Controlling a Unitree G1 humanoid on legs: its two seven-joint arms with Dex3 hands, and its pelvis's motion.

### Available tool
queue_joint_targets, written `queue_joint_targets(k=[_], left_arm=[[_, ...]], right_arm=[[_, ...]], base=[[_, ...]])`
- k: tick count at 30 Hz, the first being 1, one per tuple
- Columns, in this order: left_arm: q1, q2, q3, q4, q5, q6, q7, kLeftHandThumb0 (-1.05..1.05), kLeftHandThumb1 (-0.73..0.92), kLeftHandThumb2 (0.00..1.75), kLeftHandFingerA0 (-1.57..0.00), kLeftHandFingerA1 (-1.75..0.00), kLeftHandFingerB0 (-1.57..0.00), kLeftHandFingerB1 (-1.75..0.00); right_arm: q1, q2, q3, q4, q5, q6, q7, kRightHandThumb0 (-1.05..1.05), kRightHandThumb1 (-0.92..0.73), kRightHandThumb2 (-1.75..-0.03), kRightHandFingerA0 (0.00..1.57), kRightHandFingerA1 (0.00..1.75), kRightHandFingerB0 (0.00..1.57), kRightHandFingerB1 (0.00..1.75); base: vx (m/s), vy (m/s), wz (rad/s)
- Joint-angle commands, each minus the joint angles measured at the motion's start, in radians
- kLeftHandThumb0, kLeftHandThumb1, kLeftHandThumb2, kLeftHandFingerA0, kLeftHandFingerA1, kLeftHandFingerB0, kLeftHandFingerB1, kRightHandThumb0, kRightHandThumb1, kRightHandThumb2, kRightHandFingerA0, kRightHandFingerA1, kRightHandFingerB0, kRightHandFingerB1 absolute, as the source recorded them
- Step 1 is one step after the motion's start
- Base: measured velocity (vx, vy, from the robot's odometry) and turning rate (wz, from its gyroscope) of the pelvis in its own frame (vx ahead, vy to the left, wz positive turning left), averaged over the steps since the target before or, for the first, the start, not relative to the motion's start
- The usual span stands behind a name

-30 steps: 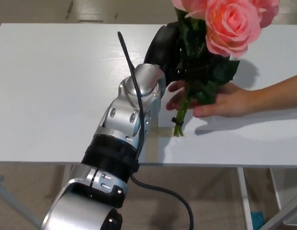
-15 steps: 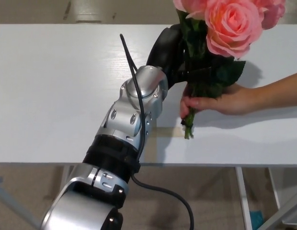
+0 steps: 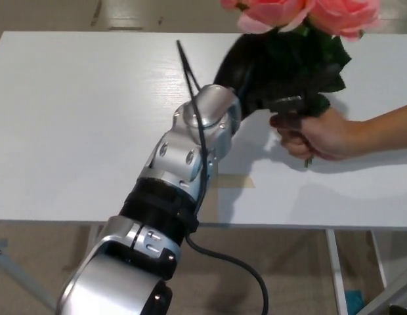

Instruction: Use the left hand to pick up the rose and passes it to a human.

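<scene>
Since a second ago the person's hand [image 3: 321,134] has closed round the rose [image 3: 302,16] stems; left hand [image 3: 256,79] stays clamped there, so loosen its fingers slowly

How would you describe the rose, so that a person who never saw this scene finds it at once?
Look at the white table, then at its far right side, where the robot's black left hand meets a person's hand. The rose rises above both hands: pink blooms over dark green leaves, the only flowers and the only pink thing in view.

Perhaps two pink blooms [image 3: 277,12], one table [image 3: 72,118], one person's hand [image 3: 321,134].
</scene>
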Motion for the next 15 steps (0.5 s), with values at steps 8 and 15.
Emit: queue_joint_targets(k=[8,15], left_arm=[[-0.078,0.108,-0.198,-0.01,0.169,0.087,-0.204,-0.89,0.47,0.6,0.0,0.0,0.0,0.0],[-0.065,0.148,-0.18,-0.038,0.17,0.107,-0.216,-0.89,0.47,0.59,0.0,0.0,0.0,0.0]], right_arm=[[0.001,0.003,-0.003,0.006,0.012,0.012,0.006,-0.59,-0.79,-0.66,0.62,0.41,0.49,0.35],[0.004,0.004,-0.007,0.005,0.016,0.01,0.008,-0.6,-0.65,-0.98,0.53,0.56,0.42,0.51]], base=[[0.0,0.0,0.0],[0.0,0.0,0.0]])
